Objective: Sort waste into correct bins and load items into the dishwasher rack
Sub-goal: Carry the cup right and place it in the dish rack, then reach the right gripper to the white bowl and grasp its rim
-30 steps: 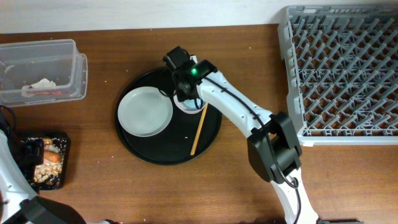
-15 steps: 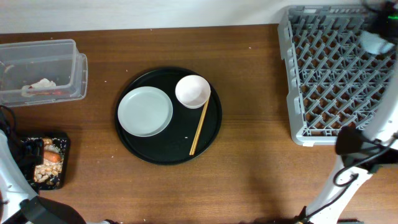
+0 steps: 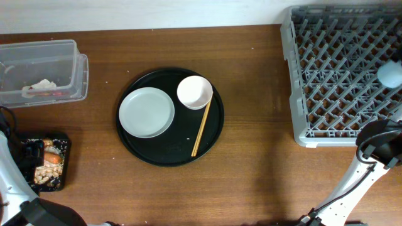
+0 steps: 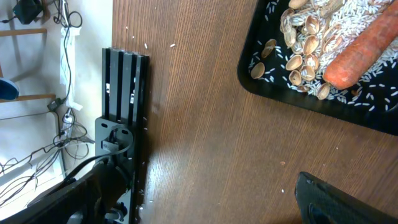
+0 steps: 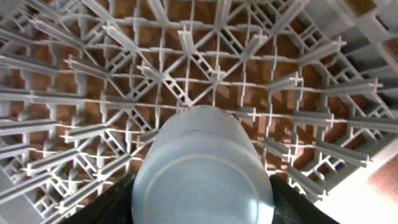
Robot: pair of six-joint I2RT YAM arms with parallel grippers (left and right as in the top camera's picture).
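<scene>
A light-blue cup point(image 5: 202, 165) hangs bottom-up over the grey dishwasher rack point(image 5: 186, 56), with my right gripper point(image 5: 202, 208) shut on its sides. The overhead view has the cup point(image 3: 391, 74) at the rack's point(image 3: 339, 69) right edge. On the round black tray point(image 3: 164, 150) lie a white plate point(image 3: 146, 112), the pale round dish point(image 3: 195, 92) and wooden chopsticks point(image 3: 201, 130). My left gripper point(image 4: 205, 199) stands open over bare table beside the black container point(image 4: 273, 93), which holds rice, nut shells and an orange carrot point(image 4: 360, 53). A clear tub point(image 3: 41, 69) holds a white tissue point(image 3: 44, 83).
The table's left edge and a black clamp bracket point(image 4: 124, 124) lie close to my left gripper. My right arm's middle joint point(image 3: 377, 143) sits by the rack's near edge. Bare wood lies between tray and rack.
My right arm lifted the light-blue cup off the pale dish on the tray and swung it across to the rack's right side. The left arm has not moved.
</scene>
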